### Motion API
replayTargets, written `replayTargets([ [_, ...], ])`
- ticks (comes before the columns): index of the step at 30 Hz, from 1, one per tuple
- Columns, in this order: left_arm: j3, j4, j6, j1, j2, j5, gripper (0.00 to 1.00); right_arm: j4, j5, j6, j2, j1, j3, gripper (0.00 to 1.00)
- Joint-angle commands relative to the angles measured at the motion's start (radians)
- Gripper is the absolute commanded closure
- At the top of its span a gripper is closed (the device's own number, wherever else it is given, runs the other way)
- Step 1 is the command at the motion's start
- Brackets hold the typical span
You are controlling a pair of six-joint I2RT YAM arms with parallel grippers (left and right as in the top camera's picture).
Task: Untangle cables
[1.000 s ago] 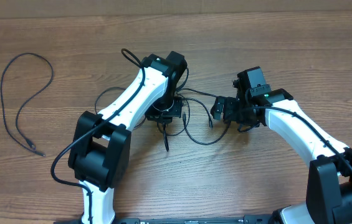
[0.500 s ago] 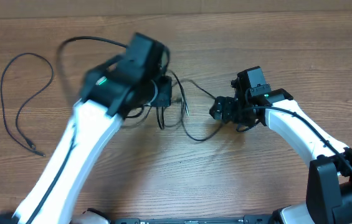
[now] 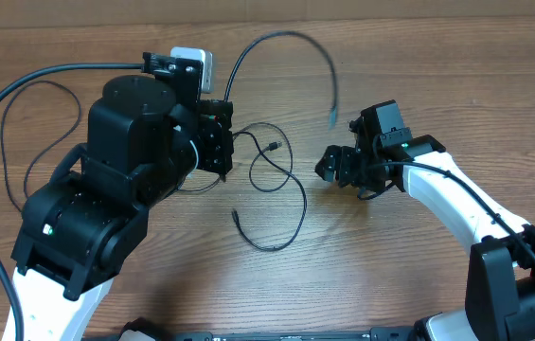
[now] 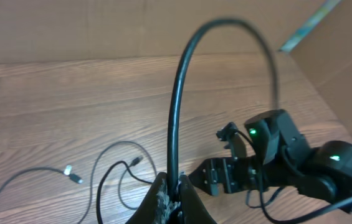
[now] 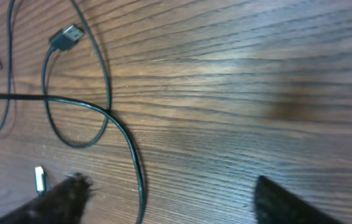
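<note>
My left gripper (image 3: 221, 142) is raised well above the table and is shut on one black cable (image 3: 281, 36). That cable arcs up and over, and its plug end (image 3: 332, 116) hangs in the air. In the left wrist view the held cable (image 4: 177, 106) rises straight out of the shut left gripper (image 4: 174, 188). Other cables (image 3: 272, 161) lie looped on the wood below, one tail ending at a plug (image 3: 236, 215). My right gripper (image 3: 328, 167) sits low at the loops' right edge. In its own view the right gripper (image 5: 169, 182) is open, with a cable strand (image 5: 135, 168) lying on the table between its fingers.
A separate thin cable (image 3: 3, 156) lies at the far left, partly hidden by my left arm. A thick black arm wire (image 3: 21, 80) sweeps over it. A USB plug (image 5: 70, 31) lies on the table in the right wrist view. A cardboard wall (image 3: 390, 9) runs along the table's far edge.
My left arm has risen and swung left with the cable in its grip, dragging it out of the pile; its free end now arcs in the air. The right arm has hardly moved.
</note>
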Motion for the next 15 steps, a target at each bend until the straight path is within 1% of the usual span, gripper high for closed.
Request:
replayTargets([
  [1, 0.015, -0.008, 0.041, 0.001, 0.005, -0.087, 0.96, 0.004, -0.026, 0.004, 0.004, -0.001, -0.006, 0.06],
  [3, 0.015, -0.019, 0.041, 0.001, 0.005, -0.137, 0.96, -0.006, -0.026, 0.004, 0.004, -0.001, -0.006, 0.01],
  [8, 0.015, -0.066, 0.039, 0.001, 0.007, -0.302, 0.96, -0.050, -0.023, 0.003, 0.004, -0.001, -0.006, 0.00],
  [9, 0.015, -0.083, 0.040, 0.001, 0.008, -0.319, 0.94, -0.057, -0.022, 0.003, 0.004, -0.001, -0.006, 0.00],
  [11, 0.015, -0.119, 0.040, 0.001, 0.013, -0.321, 0.92, -0.060, -0.021, 0.002, 0.004, -0.001, -0.006, 0.00],
  [14, 0.014, -0.189, 0.042, 0.001, 0.039, -0.239, 0.96, -0.059, 0.014, 0.003, 0.004, -0.001, -0.006, 0.00],
  [15, 0.013, -0.213, 0.043, 0.001, 0.053, -0.204, 0.96, -0.060, 0.034, 0.003, 0.004, -0.001, -0.006, 0.00],
])
